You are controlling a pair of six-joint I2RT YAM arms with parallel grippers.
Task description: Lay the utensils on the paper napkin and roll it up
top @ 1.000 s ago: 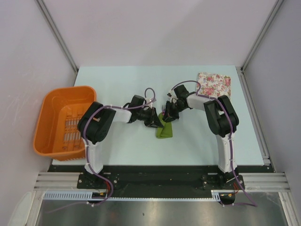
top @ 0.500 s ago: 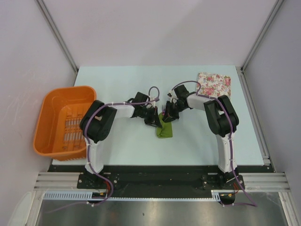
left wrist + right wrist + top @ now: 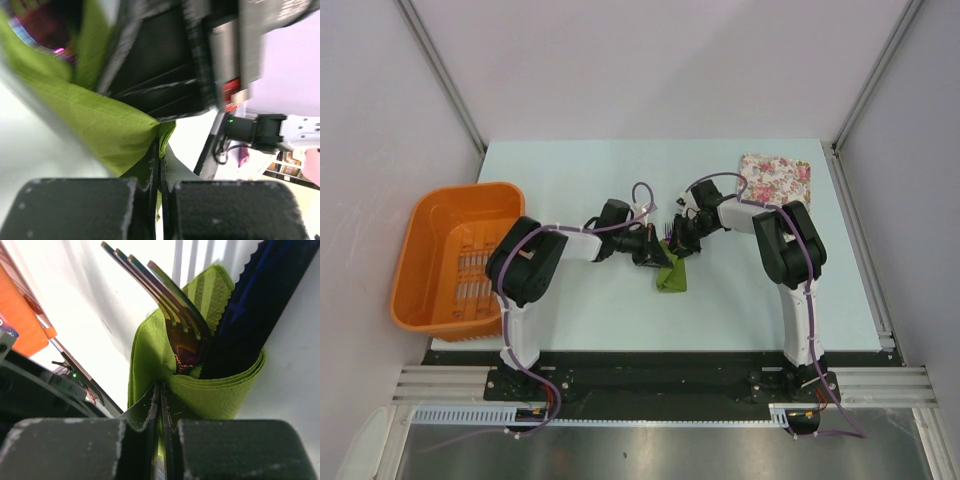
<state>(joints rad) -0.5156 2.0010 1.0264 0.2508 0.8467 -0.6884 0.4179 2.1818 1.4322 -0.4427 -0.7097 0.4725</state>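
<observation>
The olive-green paper napkin (image 3: 671, 276) lies partly rolled at the table's middle, between both grippers. In the right wrist view the napkin (image 3: 220, 390) curls around a fork (image 3: 175, 315) and a dark blue serrated knife (image 3: 250, 305), whose ends stick out of its top. My right gripper (image 3: 161, 390) is shut on the napkin's edge; from above it (image 3: 680, 246) sits at the roll's far end. My left gripper (image 3: 159, 150) is shut on a napkin fold (image 3: 100, 125); from above it (image 3: 658, 255) is at the roll's left side.
An orange basket (image 3: 455, 255) stands at the table's left edge. A pink-and-white floral pad (image 3: 775, 180) lies at the far right. Both forearms reach inward and nearly meet over the napkin.
My left gripper has risen slightly, pulling the napkin fold with it. The right arm has stayed still.
</observation>
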